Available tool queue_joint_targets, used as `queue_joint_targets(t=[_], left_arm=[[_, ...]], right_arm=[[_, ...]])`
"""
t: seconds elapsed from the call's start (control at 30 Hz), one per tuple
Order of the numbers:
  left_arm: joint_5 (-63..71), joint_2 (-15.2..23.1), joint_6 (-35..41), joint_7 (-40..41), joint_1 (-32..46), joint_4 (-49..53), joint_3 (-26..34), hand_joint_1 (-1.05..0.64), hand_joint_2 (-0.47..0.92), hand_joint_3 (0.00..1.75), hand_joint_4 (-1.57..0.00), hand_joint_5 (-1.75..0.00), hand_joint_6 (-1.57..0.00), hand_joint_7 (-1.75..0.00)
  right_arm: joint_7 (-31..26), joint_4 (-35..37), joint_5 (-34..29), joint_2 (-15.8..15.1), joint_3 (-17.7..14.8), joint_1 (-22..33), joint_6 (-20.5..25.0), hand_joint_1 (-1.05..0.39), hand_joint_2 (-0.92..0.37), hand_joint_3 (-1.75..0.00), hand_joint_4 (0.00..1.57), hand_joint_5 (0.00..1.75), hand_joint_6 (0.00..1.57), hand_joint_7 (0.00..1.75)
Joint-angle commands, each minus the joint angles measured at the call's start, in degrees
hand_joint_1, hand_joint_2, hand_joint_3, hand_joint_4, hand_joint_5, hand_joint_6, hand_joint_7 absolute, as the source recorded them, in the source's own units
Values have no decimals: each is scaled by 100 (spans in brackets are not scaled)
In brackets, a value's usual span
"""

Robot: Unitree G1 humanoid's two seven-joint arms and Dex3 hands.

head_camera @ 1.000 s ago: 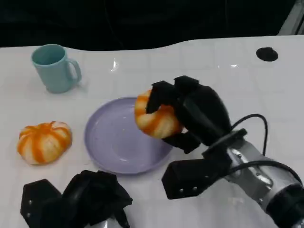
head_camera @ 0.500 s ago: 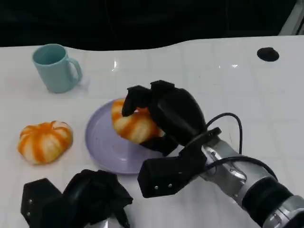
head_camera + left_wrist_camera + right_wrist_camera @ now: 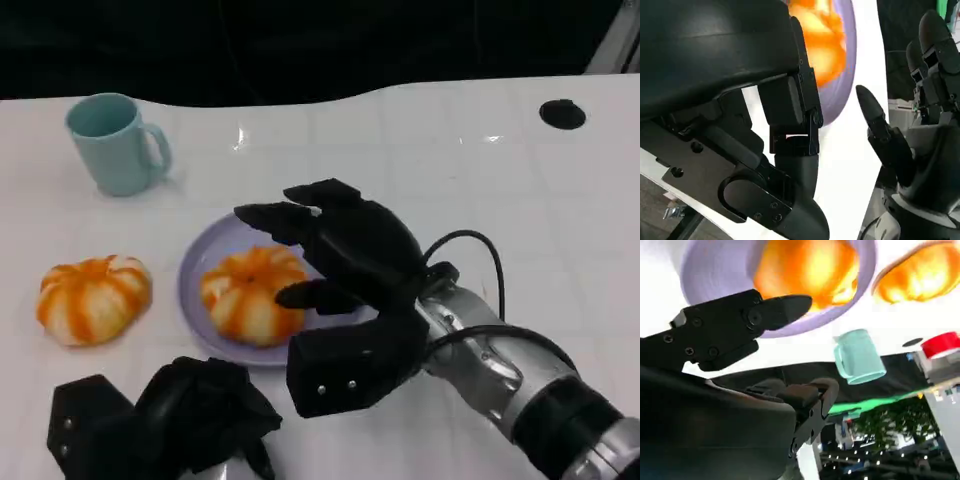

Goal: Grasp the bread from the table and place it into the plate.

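1. Released: bread (image 3: 252, 306) now rests on the lavender plate (image 3: 200, 262), toward its left and near part; 0.5 s ago was held over the plate, 1.0 s ago was held at the plate's right rim.
2. Right hand (image 3: 335, 262) hovers just right of the bread, fingers spread apart and holding nothing; seems no more in contact with the bread, though the gap is hard to confirm from the head view.
3. Right wrist view agrees: bread (image 3: 807, 270) lying inside plate (image 3: 705, 275), a black fingertip (image 3: 790, 305) beside it, not around it.
4. Left hand (image 3: 195, 420) low at the near left edge, close to the plate's near rim; fingers look curled in, with nothing inside.
5. Also on the table: a 2nd orange-striped bread (image 3: 93, 298) left of the plate, apart from it; a teal mug (image 3: 115, 142) at far left.
6. Meaning for the task: placing looks done for this 1 bread. Remaining, probably: withdrawing the right hand without nudging the bread off the plate.
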Motion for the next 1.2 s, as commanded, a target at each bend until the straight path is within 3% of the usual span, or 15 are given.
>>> queue_joint_targets(t=[0.03,0.4,0.93,1.0,1.07,1.2], left_arm=[[-24,49,28,44,-18,3,37,-105,77,0,-157,-84,-157,-52],[-14,58,-37,16,-85,118,43,-105,78,1,-157,-84,-157,-52],[42,35,3,112,-97,68,-5,-105,78,0,-157,-84,-157,-53],[33,33,20,113,-97,63,-5,-105,77,0,-157,-85,-157,-53],[16,32,37,100,-97,58,-3,-105,77,0,-157,-85,-157,-53],[14,26,49,111,-93,46,-1,-105,77,0,-157,-85,-157,-54]], right_arm=[[531,-514,448,-170,-239,313,112,-59,-92,-7,0,31,26,0],[991,-1893,822,-646,-554,1155,117,-52,-92,-8,6,42,29,2],[550,-2853,1370,-1065,-1248,2571,-920,-40,-92,-7,35,72,58,13],[507,-2841,1584,-1056,-1382,2735,-1168,-34,-92,-8,48,102,72,19],[448,-2833,1740,-1053,-1501,2882,-1369,-31,-91,-12,61,114,85,30],[505,-2828,1968,-1117,-1675,3117,-1648,-26,-71,-63,67,149,81,82]])
